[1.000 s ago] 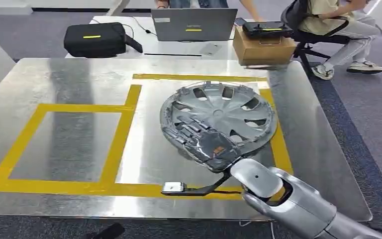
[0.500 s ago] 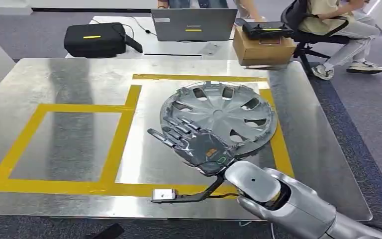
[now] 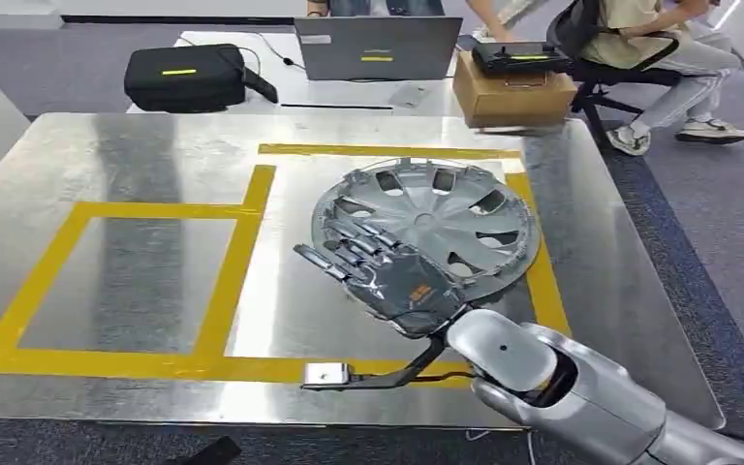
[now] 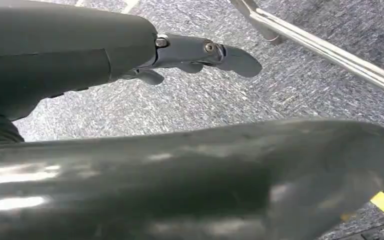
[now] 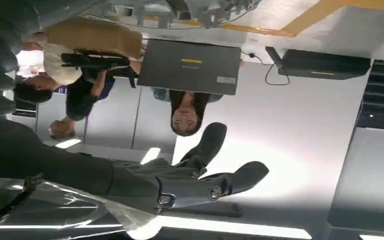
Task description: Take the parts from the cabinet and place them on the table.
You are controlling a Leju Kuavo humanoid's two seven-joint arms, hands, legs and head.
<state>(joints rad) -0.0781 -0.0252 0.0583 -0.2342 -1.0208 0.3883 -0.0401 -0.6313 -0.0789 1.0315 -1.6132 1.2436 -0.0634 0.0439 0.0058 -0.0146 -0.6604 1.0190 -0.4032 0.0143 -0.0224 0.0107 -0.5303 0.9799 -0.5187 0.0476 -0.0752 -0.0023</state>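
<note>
On the metal table (image 3: 107, 155), inside the right-hand box of yellow tape (image 3: 242, 228), the grey hubcap (image 3: 426, 218) lies flat while the right hand (image 3: 387, 276) hovers at its near-left rim, fingers (image 3: 344, 257) stretched out and apart, holding nothing; the left hand (image 4: 200, 52) hangs over the carpet, fingers loosely extended.

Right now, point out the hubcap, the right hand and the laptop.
hubcap (image 3: 446, 208): head view, centre of its face.
right hand (image 3: 387, 276): head view, back of the hand.
laptop (image 3: 378, 48): head view, lid's back.
</note>
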